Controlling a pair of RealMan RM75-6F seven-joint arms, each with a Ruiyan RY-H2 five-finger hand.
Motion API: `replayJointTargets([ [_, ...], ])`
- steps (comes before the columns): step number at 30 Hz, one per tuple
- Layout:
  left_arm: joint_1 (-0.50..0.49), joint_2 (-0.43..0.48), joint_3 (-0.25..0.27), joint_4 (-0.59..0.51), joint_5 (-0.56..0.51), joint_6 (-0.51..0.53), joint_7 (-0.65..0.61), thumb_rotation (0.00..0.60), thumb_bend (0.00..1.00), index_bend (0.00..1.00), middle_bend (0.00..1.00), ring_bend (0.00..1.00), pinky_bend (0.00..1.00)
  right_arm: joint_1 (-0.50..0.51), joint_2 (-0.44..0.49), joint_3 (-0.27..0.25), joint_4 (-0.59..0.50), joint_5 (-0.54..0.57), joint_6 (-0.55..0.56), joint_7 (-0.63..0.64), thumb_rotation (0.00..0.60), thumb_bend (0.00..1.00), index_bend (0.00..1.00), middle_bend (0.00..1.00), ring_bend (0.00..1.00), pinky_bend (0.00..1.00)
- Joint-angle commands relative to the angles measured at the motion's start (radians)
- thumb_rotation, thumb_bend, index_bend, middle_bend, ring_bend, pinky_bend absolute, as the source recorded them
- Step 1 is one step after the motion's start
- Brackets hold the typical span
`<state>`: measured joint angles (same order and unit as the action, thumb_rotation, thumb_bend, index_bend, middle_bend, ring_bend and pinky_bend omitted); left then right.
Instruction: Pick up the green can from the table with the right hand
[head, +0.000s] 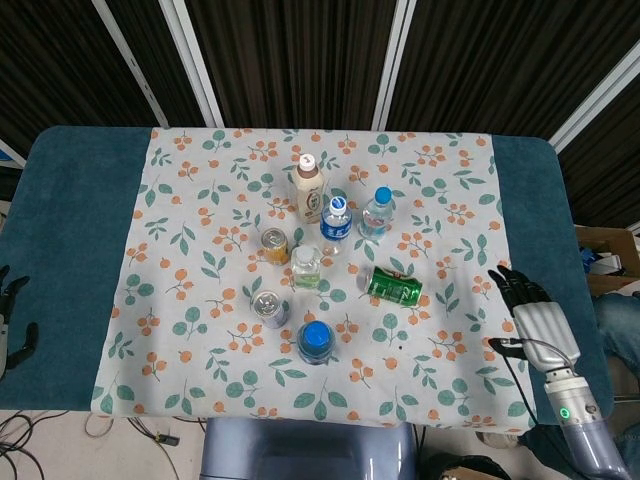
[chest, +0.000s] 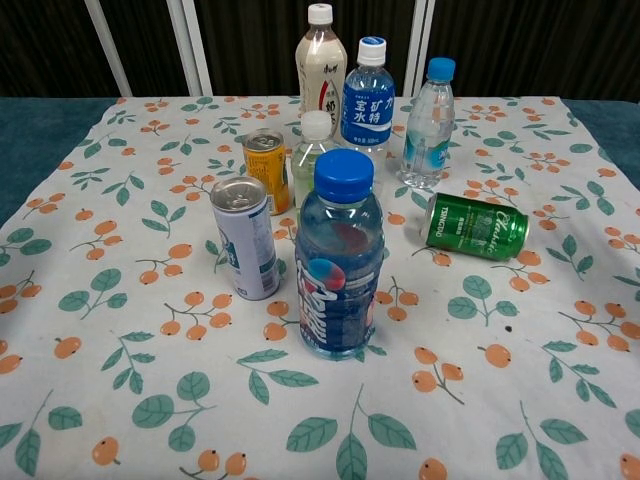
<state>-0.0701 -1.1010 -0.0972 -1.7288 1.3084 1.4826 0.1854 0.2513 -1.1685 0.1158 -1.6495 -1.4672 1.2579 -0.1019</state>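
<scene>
The green can (head: 392, 286) lies on its side on the floral cloth, right of centre; the chest view shows the green can (chest: 476, 226) with its top end facing left. My right hand (head: 535, 318) hovers at the cloth's right edge, well to the right of the can, fingers stretched apart and empty. My left hand (head: 10, 320) sits at the far left edge of the head view, off the table, fingers apart and holding nothing. Neither hand appears in the chest view.
Left of the can stand a small clear bottle (head: 306, 267), an orange can (head: 274, 245), a silver can (head: 268, 308) and a blue-capped bottle (head: 315, 342). Behind it stand a milk-tea bottle (head: 309, 187) and two water bottles (head: 336, 222) (head: 377, 213).
</scene>
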Motion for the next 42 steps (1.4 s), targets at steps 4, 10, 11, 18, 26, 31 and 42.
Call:
replayJointTargets([
  [4,-0.001,0.001,0.003,-0.002,-0.001,-0.007,0.004,0.600,0.46,0.13,0.00,0.04,0.00,0.133,-0.027,0.068,-0.072,0.135,-0.169,-0.101,0.600,0.17,0.03,0.09,0.10,0.20],
  [10,-0.002,0.004,0.000,-0.004,-0.006,-0.010,-0.001,0.600,0.46,0.13,0.00,0.04,0.00,0.212,-0.098,0.086,-0.091,0.265,-0.262,-0.198,0.600,0.17,0.03,0.09,0.10,0.20],
  [11,-0.003,0.005,0.000,-0.004,-0.007,-0.011,-0.001,0.600,0.46,0.13,0.00,0.04,0.00,0.226,-0.113,0.085,-0.089,0.284,-0.273,-0.221,0.600,0.17,0.03,0.09,0.10,0.20],
  [18,-0.003,0.009,0.001,-0.004,-0.008,-0.016,-0.005,0.600,0.46,0.13,0.00,0.04,0.00,0.300,-0.231,0.099,-0.019,0.392,-0.288,-0.324,0.600,0.17,0.05,0.10,0.09,0.20],
  [26,-0.006,0.011,-0.001,-0.004,-0.013,-0.020,-0.004,0.600,0.46,0.13,0.00,0.04,0.00,0.359,-0.323,0.113,0.037,0.480,-0.270,-0.396,0.600,0.17,0.06,0.12,0.09,0.20],
  [31,-0.006,0.013,-0.002,-0.008,-0.016,-0.019,-0.005,0.600,0.46,0.13,0.00,0.04,0.00,0.399,-0.376,0.120,0.088,0.537,-0.268,-0.441,0.600,0.17,0.09,0.17,0.12,0.20],
  [42,-0.007,0.015,-0.002,-0.008,-0.019,-0.024,-0.008,0.600,0.46,0.13,0.00,0.04,0.00,0.455,-0.441,0.127,0.167,0.621,-0.254,-0.497,0.600,0.17,0.14,0.28,0.25,0.20],
])
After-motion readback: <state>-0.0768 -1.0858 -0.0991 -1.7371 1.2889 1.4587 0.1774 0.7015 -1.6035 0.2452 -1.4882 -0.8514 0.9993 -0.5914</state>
